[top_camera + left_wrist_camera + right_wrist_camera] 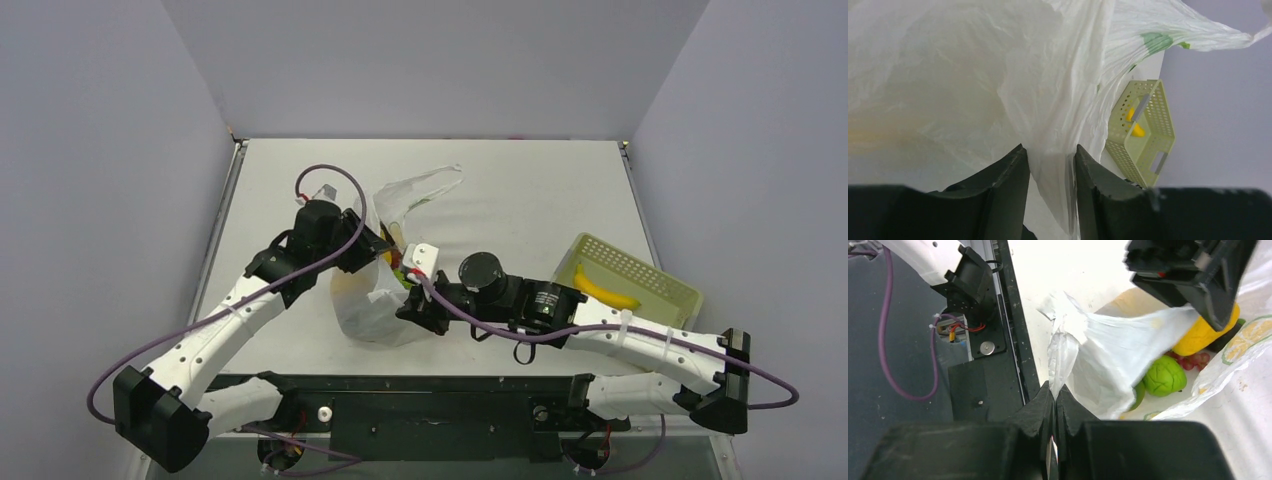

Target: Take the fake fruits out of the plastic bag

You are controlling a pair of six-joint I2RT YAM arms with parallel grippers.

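The plastic bag (372, 312) stands crumpled at the table's middle, one loop handle trailing to the far side. My right gripper (1054, 387) is shut on the bag's near rim (1063, 347). Through the held-up mouth I see a yellow lumpy fruit (1200, 335), a green fruit (1164, 376), red grapes (1193, 360) and a second green piece (1137, 395). My left gripper (1050, 150) reaches into the mouth from the left, just over the yellow fruit. Its jaws stand apart with a loose fold of bag film (998, 75) hanging between them. A yellow banana (605, 290) lies in the basket.
The pale yellow-green perforated basket (660, 283) sits at the right side of the table, also visible past the bag as the basket (1160, 115) in the left wrist view. Grey walls enclose the table on three sides. The black mounting rail (430, 410) runs along the near edge.
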